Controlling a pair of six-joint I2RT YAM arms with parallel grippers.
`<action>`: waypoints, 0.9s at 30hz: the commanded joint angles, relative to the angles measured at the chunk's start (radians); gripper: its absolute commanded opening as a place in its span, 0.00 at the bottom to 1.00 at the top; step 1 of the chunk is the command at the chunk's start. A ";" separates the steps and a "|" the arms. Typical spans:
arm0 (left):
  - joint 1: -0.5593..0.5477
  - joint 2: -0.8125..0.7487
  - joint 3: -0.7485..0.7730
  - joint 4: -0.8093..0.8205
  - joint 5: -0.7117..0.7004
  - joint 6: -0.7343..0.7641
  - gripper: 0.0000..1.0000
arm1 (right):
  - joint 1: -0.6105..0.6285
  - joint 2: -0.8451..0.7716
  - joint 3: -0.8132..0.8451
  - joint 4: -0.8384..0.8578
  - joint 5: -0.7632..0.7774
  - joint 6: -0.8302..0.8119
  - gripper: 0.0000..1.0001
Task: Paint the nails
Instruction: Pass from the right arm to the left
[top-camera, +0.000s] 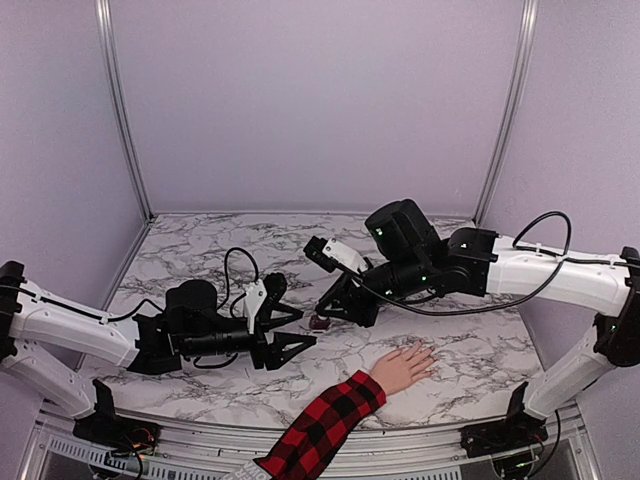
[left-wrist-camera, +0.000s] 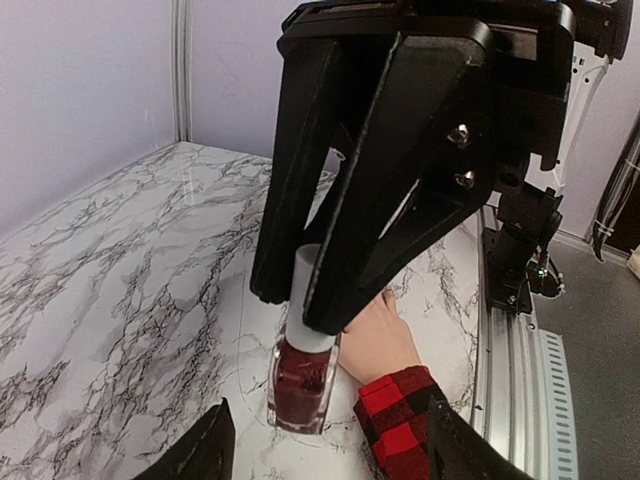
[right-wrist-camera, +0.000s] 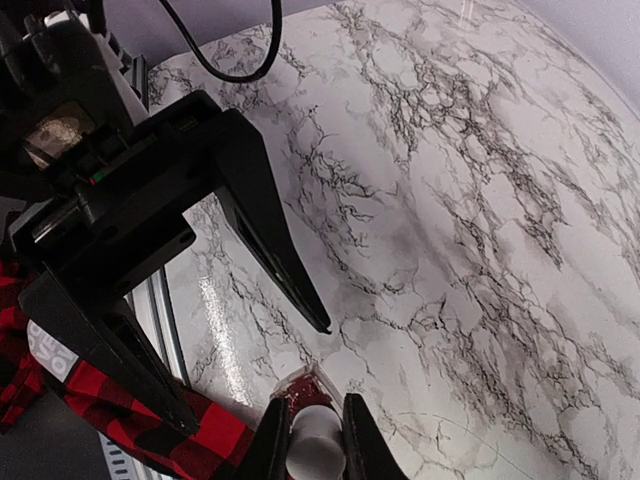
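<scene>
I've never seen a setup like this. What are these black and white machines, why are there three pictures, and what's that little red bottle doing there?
These are two robot arms bolted to a marble-patterned table. The wide picture comes from a camera above and behind them. The other two come from small cameras on each arm's wrist, so you see that arm's own fingers at the bottom edge.

The right gripper is pinching the white cap of a small dark-red polish bottle, which is held up above the table. The left gripper is beside the bottle with its two fingers apart, holding nothing.

At the near edge lies a pale hand in a red-and-black plaid sleeve, resting flat on the table. Its nails are the ones meant to be painted; they are too small here to see any polish on them.
</scene>
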 joint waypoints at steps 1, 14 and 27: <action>-0.039 0.044 0.051 0.066 -0.068 0.080 0.64 | 0.010 -0.035 0.009 -0.017 -0.027 -0.005 0.07; -0.089 0.131 0.114 0.071 -0.134 0.162 0.39 | 0.012 -0.037 0.030 -0.047 -0.064 0.001 0.06; -0.089 0.135 0.106 0.079 -0.190 0.173 0.33 | 0.011 -0.033 0.055 -0.061 -0.071 -0.004 0.06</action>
